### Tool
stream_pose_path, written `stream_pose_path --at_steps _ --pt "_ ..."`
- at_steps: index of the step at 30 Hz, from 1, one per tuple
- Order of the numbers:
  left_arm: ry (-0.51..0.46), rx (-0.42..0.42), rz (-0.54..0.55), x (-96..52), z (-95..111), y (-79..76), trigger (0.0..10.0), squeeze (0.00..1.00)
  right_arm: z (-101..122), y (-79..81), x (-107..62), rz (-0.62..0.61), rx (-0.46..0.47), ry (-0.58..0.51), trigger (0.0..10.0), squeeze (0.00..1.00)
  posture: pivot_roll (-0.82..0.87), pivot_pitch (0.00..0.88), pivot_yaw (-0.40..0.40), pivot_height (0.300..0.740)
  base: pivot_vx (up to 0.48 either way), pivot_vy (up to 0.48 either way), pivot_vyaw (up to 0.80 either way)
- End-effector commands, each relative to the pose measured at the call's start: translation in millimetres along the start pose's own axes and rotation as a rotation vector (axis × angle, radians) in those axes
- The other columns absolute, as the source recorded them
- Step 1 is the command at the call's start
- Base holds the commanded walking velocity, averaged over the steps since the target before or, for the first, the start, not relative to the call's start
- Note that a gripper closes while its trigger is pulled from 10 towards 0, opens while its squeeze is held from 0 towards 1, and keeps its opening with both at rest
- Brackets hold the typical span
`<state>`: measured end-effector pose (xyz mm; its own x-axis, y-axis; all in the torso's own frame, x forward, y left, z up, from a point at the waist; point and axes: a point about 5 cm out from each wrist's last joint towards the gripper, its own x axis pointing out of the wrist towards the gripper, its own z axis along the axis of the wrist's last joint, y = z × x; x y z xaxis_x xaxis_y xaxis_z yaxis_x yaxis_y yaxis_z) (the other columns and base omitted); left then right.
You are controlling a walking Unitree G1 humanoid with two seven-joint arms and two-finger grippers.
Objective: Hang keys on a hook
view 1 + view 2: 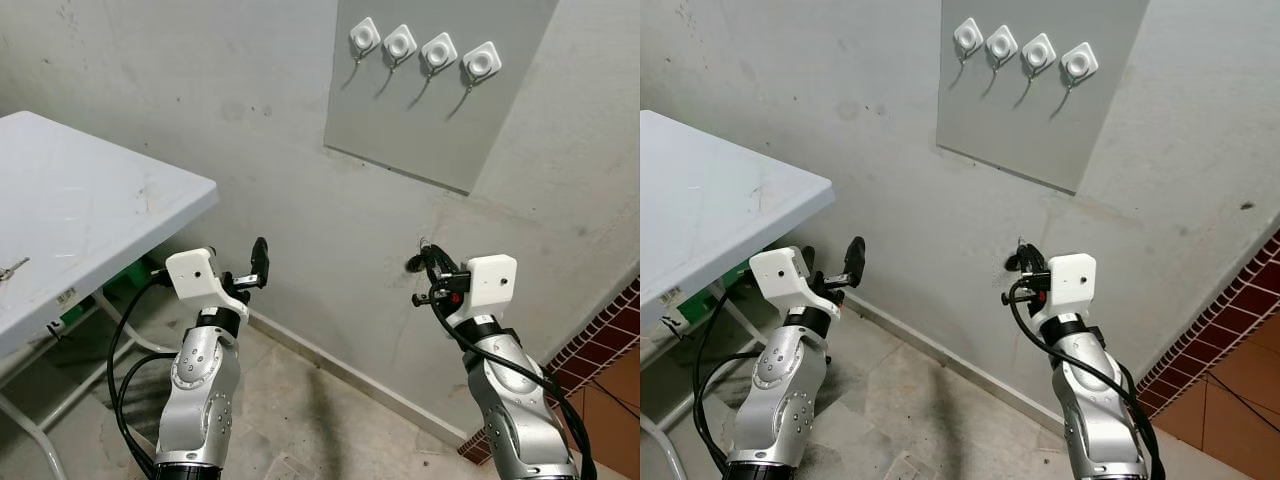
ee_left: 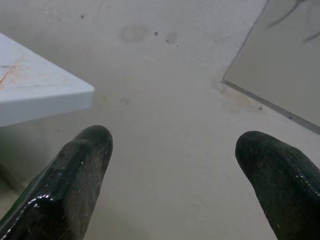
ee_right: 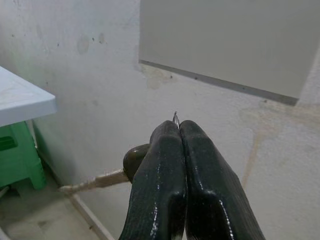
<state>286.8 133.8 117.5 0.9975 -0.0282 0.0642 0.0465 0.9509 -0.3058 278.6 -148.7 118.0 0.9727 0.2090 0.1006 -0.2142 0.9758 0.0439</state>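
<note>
We stand facing the grey wall, the panel [image 1: 440, 90] with its row of four white hooks [image 1: 423, 50] mounted high and ahead of us.

Right gripper [image 3: 178, 131]: fingers pressed together. A thin metal tip pokes out above them in the right wrist view, probably the ring of the keys [image 3: 176, 118]. In the left eye view a small dark loop sits at the same fingertips. We judge the keys are pinched there, and in the wrist view a key with a dark head and a metal blade sticks out to the left of the fingers.

Left gripper [image 2: 172, 150]: fingers well apart, nothing between them, pointed at bare wall near the corner of the white surface [image 1: 90, 210]. A small metal object [image 1: 12, 268] lies on that surface at the far left edge of the head view; we cannot tell what it is.

Step in hand, as we read it: the carry to the hooks. The pick-up looks done and the hanging is not yet begun. The right gripper is held low, well below the panel's bottom edge, and the hooks are all bare.

Next move calls for raising the right arm up to the row, likely closing in on the wall too. Then the ring has to be lined up over one hook's wire prong and lowered before the fingers part. With so little ring showing beyond the fingertips, the alignment will need to be fine.
</note>
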Motion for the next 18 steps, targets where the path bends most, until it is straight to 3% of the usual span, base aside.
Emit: stream_pose_path --at_steps 1,18 --pt "0.013 -0.042 -0.002 1.4 -2.9 -8.8 10.0 0.00 5.8 -1.9 1.7 0.000 -0.013 -0.018 10.0 0.00 -0.06 0.000 -0.084 0.740 0.000 0.315 0.00" --pt "0.023 -0.050 0.006 0.0 -4.4 -7.5 10.0 0.00 5.3 1.3 1.6 0.019 -0.014 -0.018 10.0 0.00 -0.05 0.000 -0.087 0.740 0.000 0.365 0.00"
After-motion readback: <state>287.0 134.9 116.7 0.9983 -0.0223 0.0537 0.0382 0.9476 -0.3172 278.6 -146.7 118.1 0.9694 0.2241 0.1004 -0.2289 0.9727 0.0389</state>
